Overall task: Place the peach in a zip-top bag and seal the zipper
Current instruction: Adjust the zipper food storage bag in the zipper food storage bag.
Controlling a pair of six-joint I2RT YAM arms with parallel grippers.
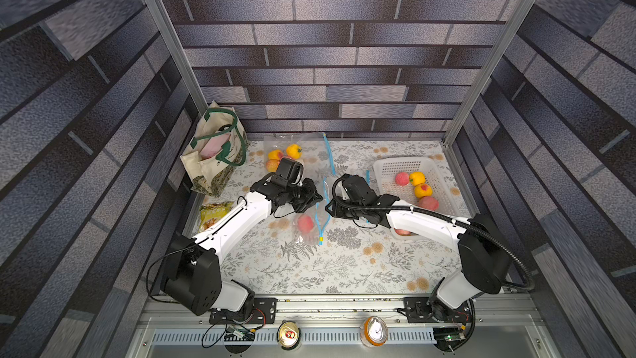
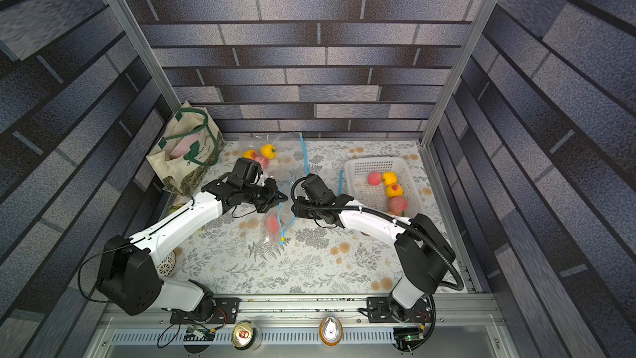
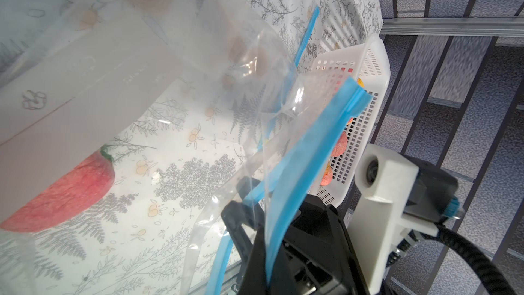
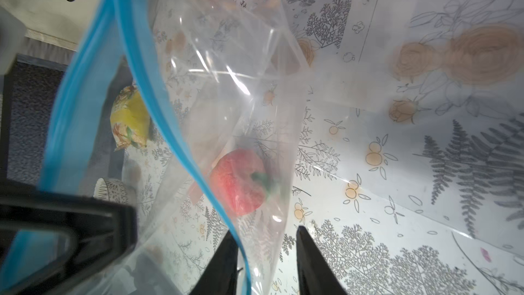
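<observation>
2 grippers, 1 bag: both arms meet at the mouth of the zip-top bag [image 1: 303, 241] mid-table, so we reckon we're at the sealing step.
Peach: the peach [image 1: 305, 223] is already inside the bag. It lies low in it on the table, well clear of the mouth.
Left gripper: the left gripper [image 1: 311, 198] is clenched on the blue zipper [image 3: 317, 148] strip and holds that end lifted.
Right gripper: the right gripper [image 4: 266, 232] has its jaws apart. The zipper edge runs between them, and as far as we can see they haven't pinched it yet.
Mouth: in the right wrist view the 2 blue lips bow well apart, so the bag is wide open.
How we'd do it: use the left as the anchor with the strip taut. Bring the right jaws square across both lips close beside the left grip and squeeze firmly. Then run along the strip to its other end, pulling gently away from the left.
Watch out: if only 1 lip sits between the jaws we get no seal. Pull too hard and the strip could slip from the left grip or drag the peach along.
Yellow bit: a small yellow piece [image 1: 320, 236] sits at the strip's near end. It may be a slider, but we can't tell.
Neighbours: the white basket [image 1: 385, 167] of fruit is well apart and no bother.
</observation>
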